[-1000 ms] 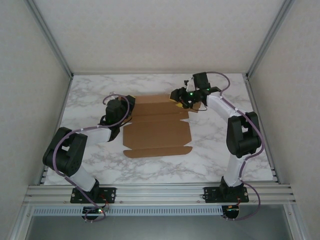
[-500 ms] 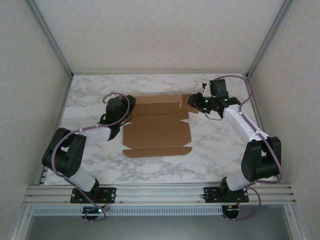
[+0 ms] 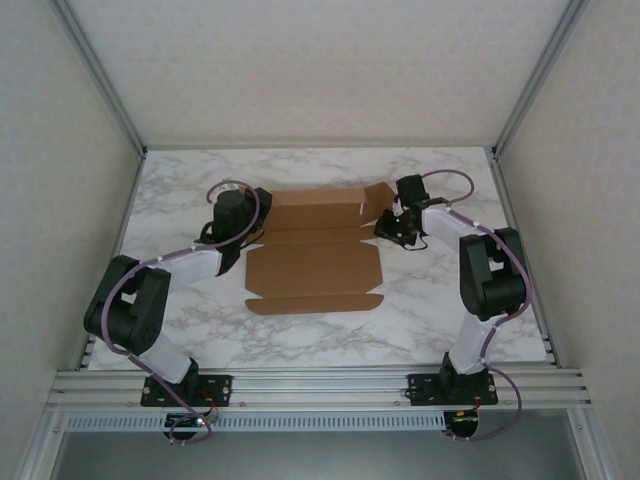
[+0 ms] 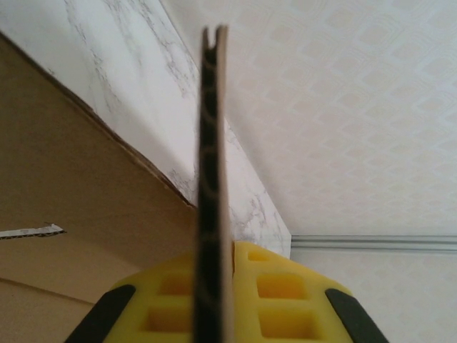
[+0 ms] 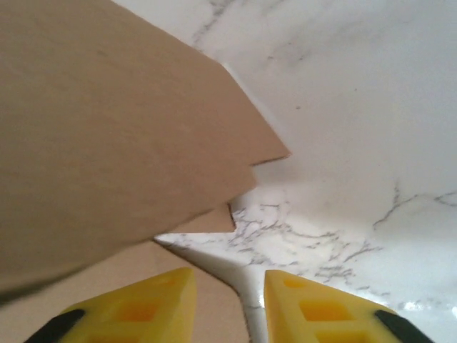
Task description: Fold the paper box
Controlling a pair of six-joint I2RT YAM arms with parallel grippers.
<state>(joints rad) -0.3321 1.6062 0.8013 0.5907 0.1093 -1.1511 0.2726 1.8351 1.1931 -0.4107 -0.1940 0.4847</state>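
Box (image 3: 315,265) lies mostly flat at mid-table (image 3: 180,200), between my two arms. Far panel is creased; near strip lies flat.

Left pincer (image 3: 252,236) sits at the box's left edge, clamped on the left flap (image 4: 211,179). In the wrist view that flap stands edge-on, pinched between my yellow pads (image 4: 278,289), with marble and wall behind it.

Right pincer (image 3: 388,226) is at the far right corner, just beside the right flap (image 3: 380,194), which tilts up off the table. My right pincer (image 5: 230,286) has its fingers (image 5: 314,307) a narrow gap apart, with mostly cardboard showing between them and nothing held. The flap (image 5: 107,107) looms ahead and to the left. Can't tell if a finger touches it.
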